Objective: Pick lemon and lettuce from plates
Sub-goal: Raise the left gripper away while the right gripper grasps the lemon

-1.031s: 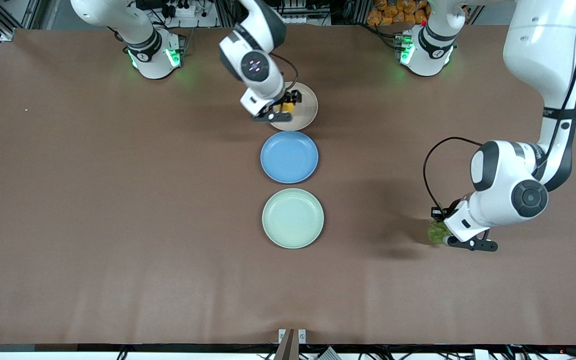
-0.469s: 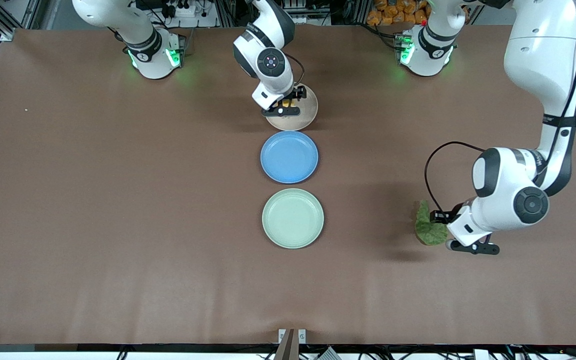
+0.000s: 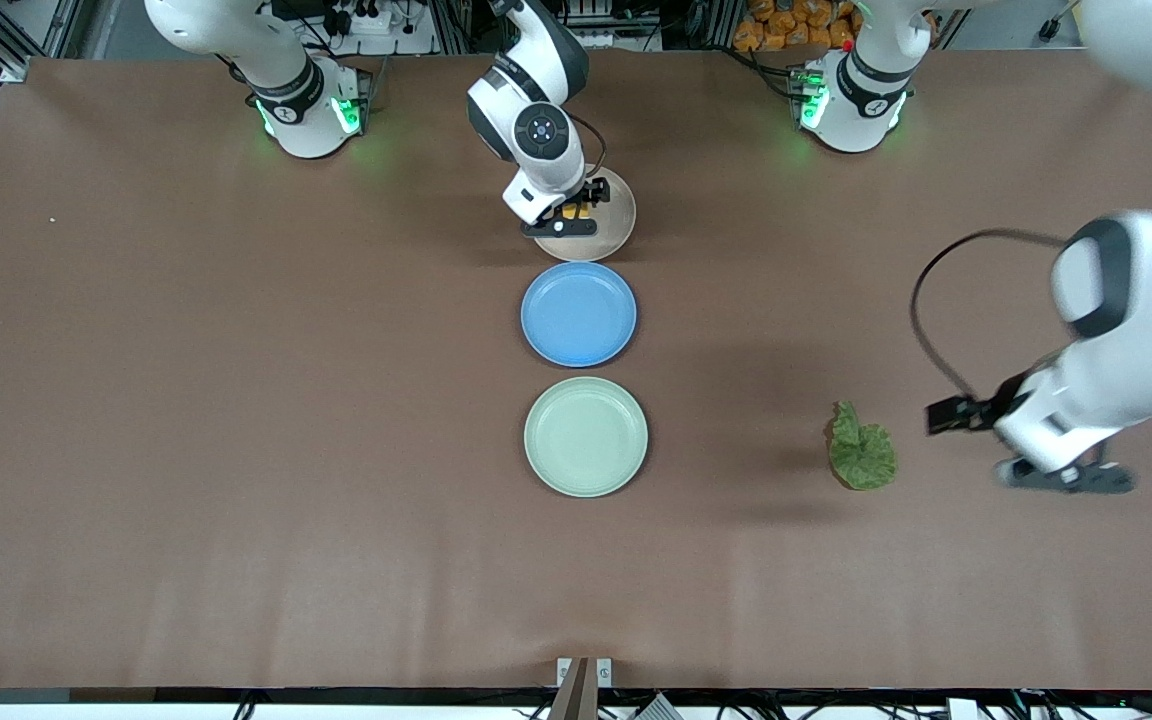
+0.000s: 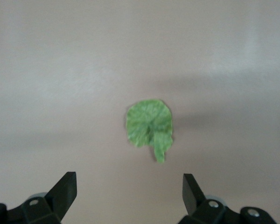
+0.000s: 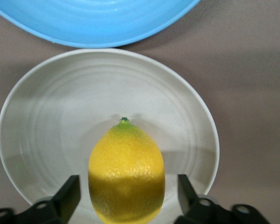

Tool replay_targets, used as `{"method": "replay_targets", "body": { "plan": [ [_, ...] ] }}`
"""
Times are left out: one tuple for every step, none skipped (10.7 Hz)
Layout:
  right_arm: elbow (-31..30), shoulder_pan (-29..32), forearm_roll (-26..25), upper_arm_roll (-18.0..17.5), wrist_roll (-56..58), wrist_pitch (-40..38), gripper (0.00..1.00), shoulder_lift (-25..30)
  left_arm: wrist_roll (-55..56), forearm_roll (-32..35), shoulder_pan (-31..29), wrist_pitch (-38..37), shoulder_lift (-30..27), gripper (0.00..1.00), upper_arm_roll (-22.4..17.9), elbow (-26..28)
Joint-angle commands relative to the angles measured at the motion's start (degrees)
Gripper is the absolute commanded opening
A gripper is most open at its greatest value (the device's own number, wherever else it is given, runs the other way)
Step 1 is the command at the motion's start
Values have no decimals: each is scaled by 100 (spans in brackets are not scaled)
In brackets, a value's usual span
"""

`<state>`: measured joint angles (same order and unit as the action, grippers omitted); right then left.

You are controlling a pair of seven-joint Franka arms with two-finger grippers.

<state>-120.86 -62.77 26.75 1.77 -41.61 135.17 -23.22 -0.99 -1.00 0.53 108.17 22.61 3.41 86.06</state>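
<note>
So we have the lettuce (image 3: pixel 861 459) off its mint plate (image 3: pixel 586 436), lying on the table apart from our left gripper (image 4: pixel 129 196), whose jaws stand spread and empty. Our right gripper (image 5: pixel 126 198) straddles the lemon (image 5: pixel 126 171) on the beige plate (image 5: pixel 32 121), jaws spread either side, not yet pinching.

My right gripper (image 5: pixel 123 196) sits low w/ fingers spread wide, one each side, not yet clamped. My left gripper (image 4: pixel 129 193) is up over the table, fingers wide apart, nothing in them, arm bent.
</note>
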Motion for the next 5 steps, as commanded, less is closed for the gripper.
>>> {"method": "replay_targets", "body": {
  "plan": [
    [-42,-122,15,69,-119,97,5,11,29,83,-367,-612,-799,100,80,-81],
    [-42,-122,15,69,-120,97,0,20,46,74,-369,-760,-1037,100,80,-81],
    [-42,-113,6,86,-120,88,0,55,81,74,-360,-927,-1265,100,89,-81],
    [-51,-69,6,112,-120,54,0,107,90,74,-352,-1059,-1442,100,98,-72],
    [-51,-60,6,304,-154,18,0,238,90,91,-343,-1165,-1600,100,98,-63]
  ]
}}
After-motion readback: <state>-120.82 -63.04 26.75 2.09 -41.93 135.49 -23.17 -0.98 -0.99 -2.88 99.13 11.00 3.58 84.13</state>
